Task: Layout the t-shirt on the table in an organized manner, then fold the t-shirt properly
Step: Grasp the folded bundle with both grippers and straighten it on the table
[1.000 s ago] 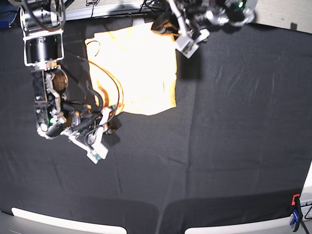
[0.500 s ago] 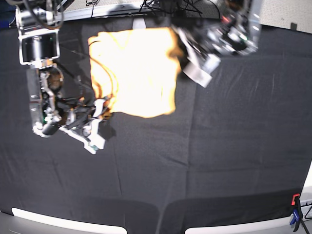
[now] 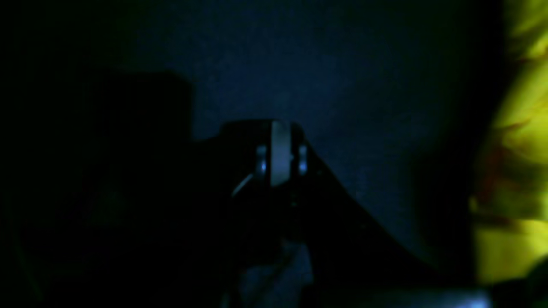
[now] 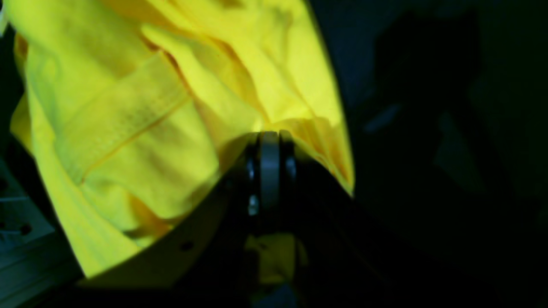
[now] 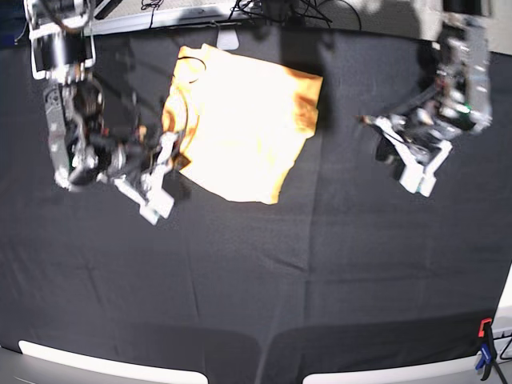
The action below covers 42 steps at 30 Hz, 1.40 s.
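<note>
The light orange-yellow t-shirt (image 5: 244, 112) lies partly spread and skewed on the black table (image 5: 304, 264), towards the back left. My right gripper (image 5: 176, 154) is at the shirt's left lower edge. In the right wrist view it (image 4: 269, 143) is shut on a bunched fold of the shirt (image 4: 141, 111). My left gripper (image 5: 376, 126) is to the right of the shirt, apart from it. In the left wrist view it (image 3: 280, 149) is shut and empty over the dark cloth, with the shirt (image 3: 513, 171) at the right edge.
Light grey edge pieces (image 5: 112, 366) run along the table's front. A red and blue clamp (image 5: 485, 350) sits at the front right corner. Cables (image 5: 240, 10) lie along the back edge. Black cloth stretches wide in front of the shirt.
My left gripper has let go of the shirt's far right corner and swung right and down. The shirt has shifted right and turned. My right gripper has moved a little towards the back, still holding cloth.
</note>
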### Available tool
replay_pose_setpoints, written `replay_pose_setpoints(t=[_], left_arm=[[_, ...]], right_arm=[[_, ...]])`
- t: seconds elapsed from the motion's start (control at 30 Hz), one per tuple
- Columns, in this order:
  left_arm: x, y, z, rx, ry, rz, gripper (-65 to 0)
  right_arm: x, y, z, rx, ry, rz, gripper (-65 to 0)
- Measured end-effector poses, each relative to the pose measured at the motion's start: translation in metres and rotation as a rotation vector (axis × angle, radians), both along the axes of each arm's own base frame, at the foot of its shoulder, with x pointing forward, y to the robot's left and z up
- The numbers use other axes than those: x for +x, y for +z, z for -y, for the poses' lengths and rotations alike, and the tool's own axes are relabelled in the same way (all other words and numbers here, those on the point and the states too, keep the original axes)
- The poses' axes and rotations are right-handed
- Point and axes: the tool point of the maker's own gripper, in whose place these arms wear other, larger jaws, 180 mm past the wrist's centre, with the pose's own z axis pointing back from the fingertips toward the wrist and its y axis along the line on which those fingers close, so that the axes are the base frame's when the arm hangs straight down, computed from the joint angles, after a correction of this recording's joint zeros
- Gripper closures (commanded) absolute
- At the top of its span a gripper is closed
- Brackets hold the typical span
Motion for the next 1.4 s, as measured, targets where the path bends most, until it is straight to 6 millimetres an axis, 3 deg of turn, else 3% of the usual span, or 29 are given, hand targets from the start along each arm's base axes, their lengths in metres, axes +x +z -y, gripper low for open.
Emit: replay_pose_setpoints(t=[0.13, 0.33, 0.47, 0.63, 0.7, 0.8, 1.07, 1.4], left_arm=[[-0.032, -0.002, 0.018, -0.150, -0.058, -0.102, 0.0], [-0.104, -0.012, 0.054, -0.297, -0.120, -0.214, 0.0], [-0.132, -0.009, 0.087, -0.375, -0.149, -0.234, 0.0], [-0.150, -0.010, 0.139, -0.417, -0.232, -0.262, 0.0], [-0.148, -0.012, 0.146, -0.386, -0.251, -0.234, 0.0], [-0.134, -0.017, 0.137, -0.332, -0.184, -0.197, 0.0], [-0.063, -0.007, 0.083, -0.183, -0.057, -0.065, 0.0], [-0.017, 0.014, 0.071, -0.131, -0.047, 0.055, 0.0]], right_arm=[[-0.001, 0.009, -0.003, 0.007, 0.005, 0.031, 0.0], [0.046, 0.029, 0.030, -0.100, -0.072, 0.175, 0.0], [0.040, 0.009, 0.034, -0.083, -0.105, 0.128, 0.0], [0.038, -0.005, 0.033, -0.059, -0.134, 0.087, 0.0], [0.029, -0.013, 0.034, -0.089, -0.122, 0.033, 0.0], [0.021, -0.012, 0.025, -0.049, -0.112, -0.007, 0.0], [-0.011, -0.008, 0.005, 0.007, -0.066, -0.005, 0.0], [-0.068, 0.005, -0.031, 0.132, 0.001, -0.034, 0.0]])
